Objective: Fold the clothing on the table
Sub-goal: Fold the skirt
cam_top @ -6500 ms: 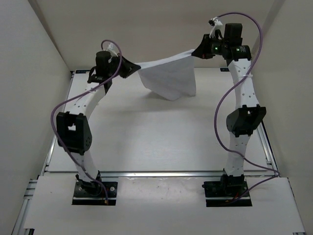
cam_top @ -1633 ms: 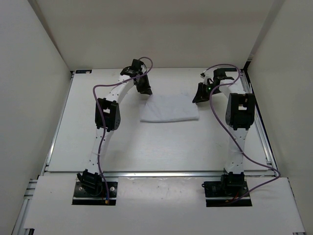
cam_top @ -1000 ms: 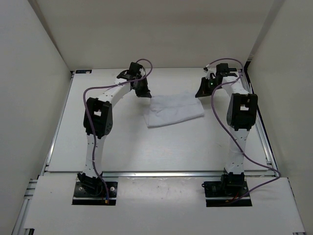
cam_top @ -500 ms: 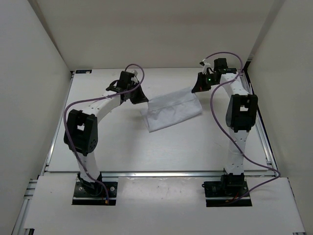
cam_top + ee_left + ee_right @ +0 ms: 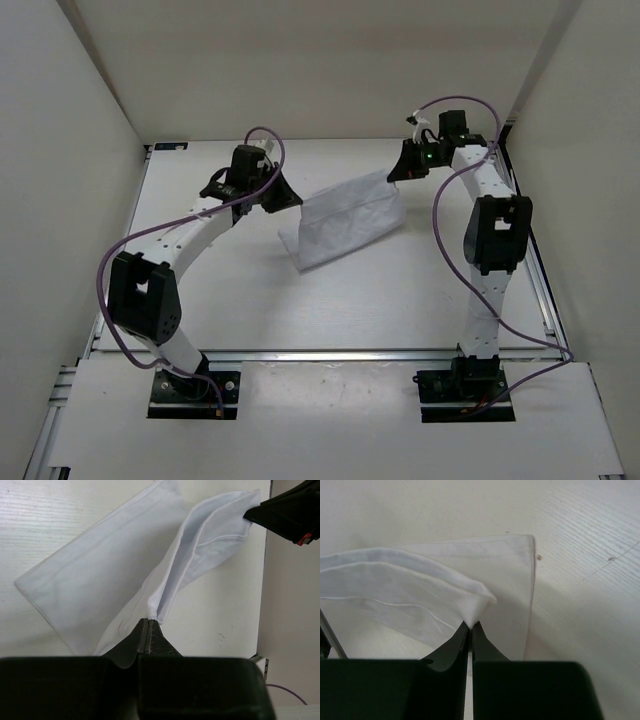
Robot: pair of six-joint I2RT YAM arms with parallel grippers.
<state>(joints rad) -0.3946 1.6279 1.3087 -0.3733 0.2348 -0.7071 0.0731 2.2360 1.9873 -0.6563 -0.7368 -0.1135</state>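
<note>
Seen from above, the clothing (image 5: 345,225) lay folded near the far edge of the table (image 5: 300,300), right of its middle, with its upper layer lifted between the two arms. The left tool (image 5: 290,201) met its left end and the right tool (image 5: 395,176) its far right corner, but that view hid the fingertips. The left wrist view showed that tool clenched on a pinch of the raised layer, with the lower layer flat on the table. The right wrist view showed its tool clamped on a bunched corner above a flat, squared one. The table was matte white and faintly grained, with an aluminium rail (image 5: 330,354) along its near edge and plain white walls (image 5: 60,120) around it.
</note>
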